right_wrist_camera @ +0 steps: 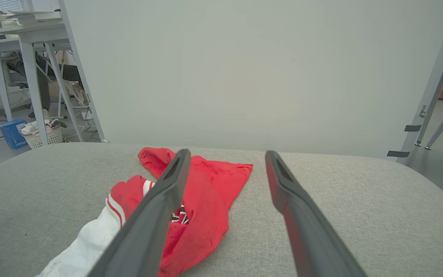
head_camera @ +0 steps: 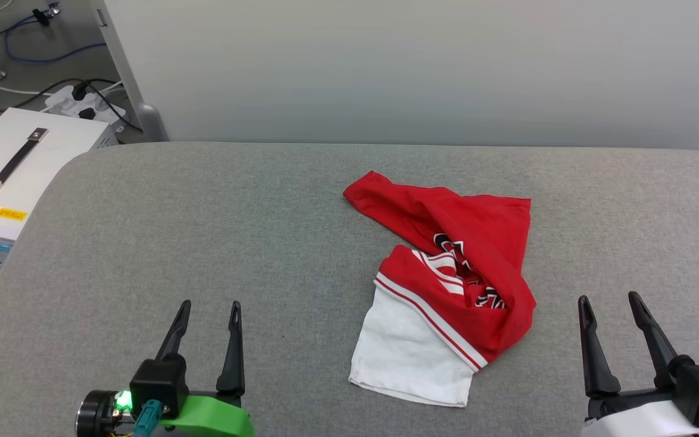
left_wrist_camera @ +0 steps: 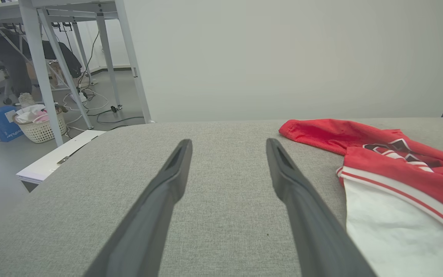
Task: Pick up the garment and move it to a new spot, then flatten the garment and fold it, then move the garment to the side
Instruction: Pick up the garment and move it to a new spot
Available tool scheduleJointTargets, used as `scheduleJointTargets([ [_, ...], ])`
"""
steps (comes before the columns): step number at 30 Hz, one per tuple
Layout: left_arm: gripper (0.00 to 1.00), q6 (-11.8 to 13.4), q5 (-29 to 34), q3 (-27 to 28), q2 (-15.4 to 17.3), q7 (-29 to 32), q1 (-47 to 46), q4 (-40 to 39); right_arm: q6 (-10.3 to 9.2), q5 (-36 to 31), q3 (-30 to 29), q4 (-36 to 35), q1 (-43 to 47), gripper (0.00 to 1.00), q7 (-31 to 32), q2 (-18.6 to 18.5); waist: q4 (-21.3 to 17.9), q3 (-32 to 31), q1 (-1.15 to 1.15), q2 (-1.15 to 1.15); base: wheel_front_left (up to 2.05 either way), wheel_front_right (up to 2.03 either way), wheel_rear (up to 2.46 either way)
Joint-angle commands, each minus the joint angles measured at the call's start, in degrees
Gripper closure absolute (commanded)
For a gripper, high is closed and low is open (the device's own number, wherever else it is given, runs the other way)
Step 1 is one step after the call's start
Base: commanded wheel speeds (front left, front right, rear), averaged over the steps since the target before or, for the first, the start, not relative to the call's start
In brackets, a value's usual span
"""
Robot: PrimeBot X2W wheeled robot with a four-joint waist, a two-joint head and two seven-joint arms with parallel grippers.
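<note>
The garment [head_camera: 452, 279] lies crumpled on the grey padded table [head_camera: 204, 230], right of centre: red cloth bunched up, a white sleeve with red-white striped trim spread toward me, black lettering partly hidden in the folds. My left gripper [head_camera: 210, 306] stands open at the lower left, well to the left of the garment, nothing between its fingers. At the lower right my right gripper [head_camera: 608, 298] is open too, just right of the garment. In the left wrist view the garment [left_wrist_camera: 398, 173] lies right of the open left gripper [left_wrist_camera: 229, 144]. In the right wrist view the garment [right_wrist_camera: 206, 192] shows behind the left finger and reaches into the gap between the fingers.
A pale wall panel [head_camera: 422, 67] rises behind the table. Off the table's left edge stand a white box with a black handle [head_camera: 16, 170] and a power strip with cables [head_camera: 85, 103]. Desk legs [left_wrist_camera: 44, 69] and a laundry basket [left_wrist_camera: 40, 125] stand further left.
</note>
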Motion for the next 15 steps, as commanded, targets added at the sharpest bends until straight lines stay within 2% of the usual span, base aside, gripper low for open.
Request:
scheduleJointTargets([
  [1,0.0,-0.6,0.7,0.6,-0.5,-0.3,1.0,0.2,-0.04,0.5,0.1,0.3,0.9,0.0,-0.3,0.0,0.1,-0.1,0.0,0.0,0.0,0.0,0.0],
  [15,0.0,-4.3,4.4,4.6,-3.4,-0.3,1.8,0.9,-0.04,0.7,0.6,1.1,1.5,0.0,-0.3,0.0,0.6,-0.6,0.0,0.0,0.0,0.0,0.0],
])
